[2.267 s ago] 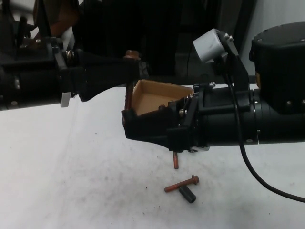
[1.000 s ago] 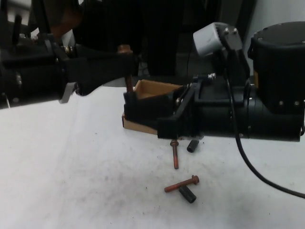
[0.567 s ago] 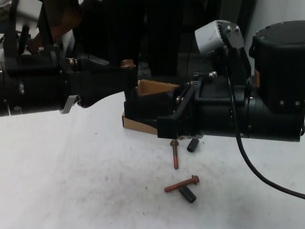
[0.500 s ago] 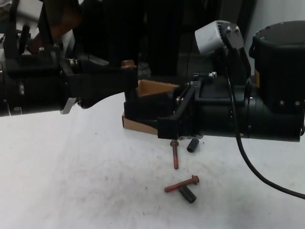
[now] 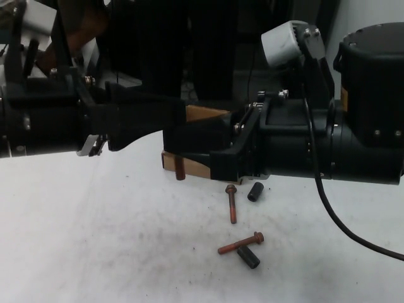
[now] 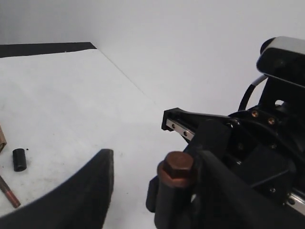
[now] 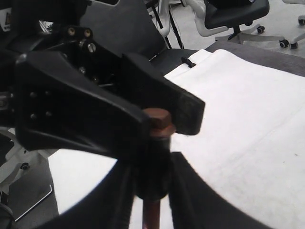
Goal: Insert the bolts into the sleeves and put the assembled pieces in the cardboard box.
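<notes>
Seating bolt (image 7: pixel 157 119) in sleeve (image 7: pixel 152 177) | right tool (image 7: pixel 152 193) pinches sleeve, left tool (image 6: pixel 152 162) seemingly spread | next: release into cardboard box (image 5: pixel 201 113), 12 o'clock

Three reddish bolts are counted: the upright bolt (image 5: pixel 180 169), the nearer loose bolt (image 5: pixel 240 243) and the farther loose bolt (image 5: pixel 231 203). Black sleeves likewise number three: the held sleeve (image 7: pixel 152 182), the nearer loose sleeve (image 5: pixel 248 257) and the farther loose sleeve (image 5: pixel 255 191). There is one cardboard box (image 5: pixel 197 168) and one white bench (image 5: pixel 95 240), with two black two-fingered grippers, the left gripper (image 6: pixel 153 166) and the right gripper (image 7: pixel 150 162).
</notes>
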Motion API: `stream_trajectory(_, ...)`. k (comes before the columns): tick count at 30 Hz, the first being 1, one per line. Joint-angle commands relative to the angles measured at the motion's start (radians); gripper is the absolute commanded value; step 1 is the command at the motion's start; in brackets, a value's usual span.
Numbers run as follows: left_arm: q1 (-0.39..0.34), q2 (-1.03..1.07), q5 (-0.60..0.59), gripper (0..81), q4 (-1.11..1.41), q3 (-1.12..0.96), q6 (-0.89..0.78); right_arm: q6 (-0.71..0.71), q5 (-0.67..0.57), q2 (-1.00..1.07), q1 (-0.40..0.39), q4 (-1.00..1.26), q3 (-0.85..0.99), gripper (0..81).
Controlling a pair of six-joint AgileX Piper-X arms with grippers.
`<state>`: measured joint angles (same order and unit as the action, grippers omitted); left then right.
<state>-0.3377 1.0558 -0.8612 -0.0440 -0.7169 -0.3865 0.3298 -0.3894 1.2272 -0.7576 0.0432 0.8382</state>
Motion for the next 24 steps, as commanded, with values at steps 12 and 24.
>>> stream_trajectory(12,0.015,-0.050,-0.069,49.6,0.085,0.003,-0.131,-0.024,0.002,-0.025,0.003,-0.043,0.021,0.2)
stream_trajectory(24,0.017,-0.089,-0.062,49.6,0.090,0.003,-0.156,-0.024,0.006,-0.025,0.007,-0.086,0.021,0.2)
